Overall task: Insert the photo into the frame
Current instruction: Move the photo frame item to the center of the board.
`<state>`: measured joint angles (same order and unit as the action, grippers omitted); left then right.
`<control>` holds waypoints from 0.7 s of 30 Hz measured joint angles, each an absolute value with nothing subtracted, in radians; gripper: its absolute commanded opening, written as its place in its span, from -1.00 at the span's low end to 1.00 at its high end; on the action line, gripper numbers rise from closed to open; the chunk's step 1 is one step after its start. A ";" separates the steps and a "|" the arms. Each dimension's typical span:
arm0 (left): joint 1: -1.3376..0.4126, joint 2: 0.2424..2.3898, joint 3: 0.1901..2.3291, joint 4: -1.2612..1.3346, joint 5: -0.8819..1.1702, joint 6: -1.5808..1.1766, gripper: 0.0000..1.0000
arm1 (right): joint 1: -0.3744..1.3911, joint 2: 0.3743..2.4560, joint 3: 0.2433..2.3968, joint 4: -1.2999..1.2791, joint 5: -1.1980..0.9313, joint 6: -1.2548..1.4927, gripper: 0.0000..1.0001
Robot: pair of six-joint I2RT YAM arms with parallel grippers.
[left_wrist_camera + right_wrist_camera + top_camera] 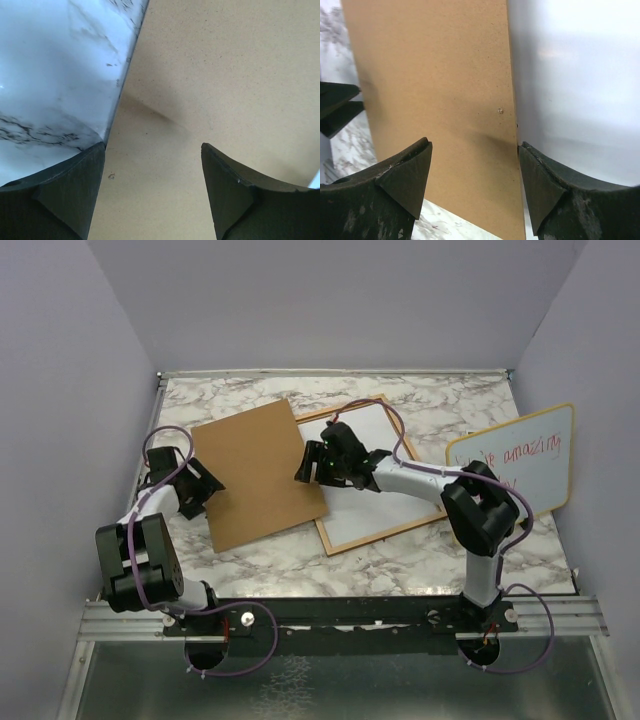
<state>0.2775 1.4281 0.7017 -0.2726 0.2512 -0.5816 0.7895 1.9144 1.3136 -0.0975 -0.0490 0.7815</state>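
Red "amazing" on whiteboard (pixel 532 472), brown back board (pixel 258 475)

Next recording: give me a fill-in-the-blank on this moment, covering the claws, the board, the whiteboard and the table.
1. The left claw and the right claw both stand ___.
2. The board between them, partly covering the frame, is ___ in colour.
3. The whiteboard on the right bears ___ handwriting.
4. The table has a ___ pattern.

Missing words: open; brown; red; marble.
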 measured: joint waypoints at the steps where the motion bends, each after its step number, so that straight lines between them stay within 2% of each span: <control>1: 0.270 1.427 0.700 -0.273 0.255 -0.585 0.57 | 0.784 1.914 1.297 -0.098 -0.050 0.785 0.47; 11: 0.240 1.423 0.698 -0.285 0.280 -0.593 0.74 | 0.734 1.834 1.184 -0.075 -0.080 0.725 0.47; 21: 0.240 1.419 0.706 -0.306 0.276 -0.586 0.83 | 0.714 1.843 1.190 -0.082 -0.109 0.682 0.44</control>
<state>0.2398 1.4189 0.7055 -0.3058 0.2764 -0.5861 0.7143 1.8431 1.1896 -0.0818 -0.1089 0.6823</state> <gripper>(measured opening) 0.909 0.736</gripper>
